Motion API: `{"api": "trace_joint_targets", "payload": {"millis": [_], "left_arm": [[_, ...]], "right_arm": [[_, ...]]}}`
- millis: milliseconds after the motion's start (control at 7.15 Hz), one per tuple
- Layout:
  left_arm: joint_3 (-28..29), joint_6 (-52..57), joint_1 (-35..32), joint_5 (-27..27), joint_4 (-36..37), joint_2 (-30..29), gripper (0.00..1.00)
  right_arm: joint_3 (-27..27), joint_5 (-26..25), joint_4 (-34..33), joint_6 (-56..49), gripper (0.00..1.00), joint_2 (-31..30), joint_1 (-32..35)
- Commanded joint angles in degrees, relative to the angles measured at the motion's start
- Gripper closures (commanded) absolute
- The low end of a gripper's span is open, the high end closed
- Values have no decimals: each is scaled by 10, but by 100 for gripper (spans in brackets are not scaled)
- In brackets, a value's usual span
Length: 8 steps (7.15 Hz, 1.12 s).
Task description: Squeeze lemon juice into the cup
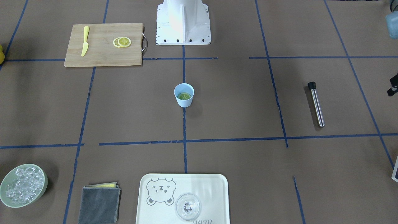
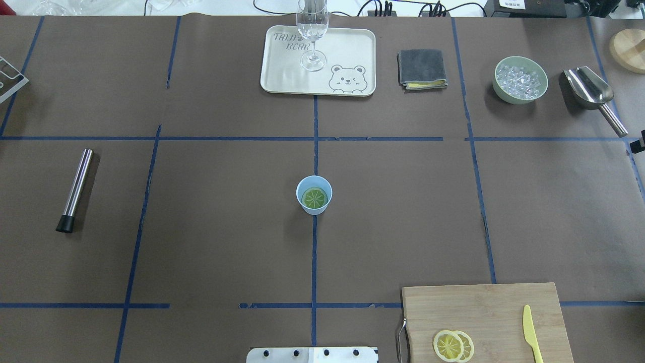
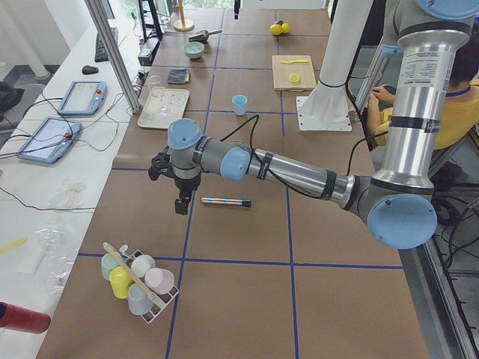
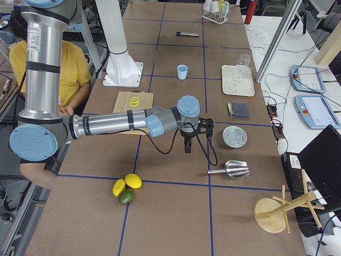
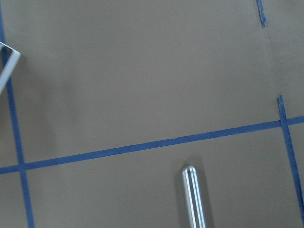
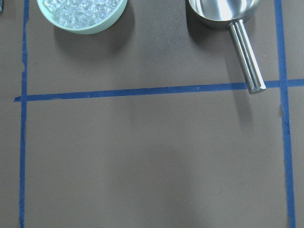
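The light-blue cup (image 1: 184, 95) stands upright at the table's centre, also in the overhead view (image 2: 314, 195). A greenish round slice (image 2: 315, 198) lies inside it. Two overlapping yellow lemon slices (image 1: 122, 42) lie on the wooden cutting board (image 1: 102, 56), also in the overhead view (image 2: 453, 346). My left gripper (image 3: 182, 202) hangs above the table by the steel muddler (image 3: 224, 201), far from the cup. My right gripper (image 4: 186, 146) hangs near the ice bowl (image 4: 234, 136). Both show clearly only in side views, so I cannot tell whether they are open or shut.
A yellow knife (image 1: 85, 40) lies on the board. A tray (image 2: 282, 75) holds a clear glass (image 2: 312, 35). Nearby are a grey cloth (image 2: 422, 68), a steel scoop (image 6: 232, 19), a rack of cups (image 3: 138, 277), and whole fruit (image 4: 127, 186).
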Motion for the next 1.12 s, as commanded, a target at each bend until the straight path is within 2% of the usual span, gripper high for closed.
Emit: {"api": "trace_joint_targets", "payload": {"millis": [0, 140, 280, 559, 839, 979], "left_arm": [[-15, 55, -32, -11, 31, 31, 0], [-41, 55, -31, -18, 30, 31, 0], [-43, 53, -30, -14, 28, 32, 0], [-38, 58, -34, -5, 25, 34, 0], [-21, 51, -35, -10, 25, 46, 0], [9, 59, -65, -12, 25, 45, 0]], "right_arm": [[-20, 4, -126, -104, 0, 86, 22], [-24, 9, -191, -113, 0, 114, 20], [-12, 11, -202, -135, 0, 126, 26], [8, 19, -204, -136, 0, 123, 25], [-5, 6, -204, -136, 0, 131, 15], [-33, -8, -198, -137, 0, 132, 11]]}}
